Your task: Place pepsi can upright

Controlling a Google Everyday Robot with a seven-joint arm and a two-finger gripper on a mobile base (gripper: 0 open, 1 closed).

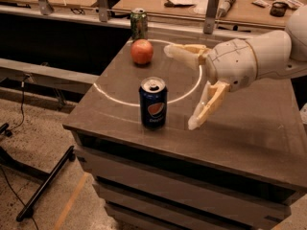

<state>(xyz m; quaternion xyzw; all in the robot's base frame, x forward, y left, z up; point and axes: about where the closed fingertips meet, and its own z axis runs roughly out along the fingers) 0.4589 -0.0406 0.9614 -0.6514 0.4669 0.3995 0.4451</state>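
Observation:
The pepsi can (153, 103), dark blue with a round red-white-blue logo and silver top, stands upright near the front left of the dark tabletop (249, 128). My gripper (181, 86) is to its right, a little apart and above the table. It is open, with one cream finger (184, 52) stretched toward the back and the other (206, 107) pointing down toward the front. It holds nothing.
A red apple (142, 51) sits at the back left of the table. A green can (139, 24) stands behind it at the back edge. A white circle line (115, 97) is marked on the tabletop. A cluttered wooden bench (249, 6) runs behind.

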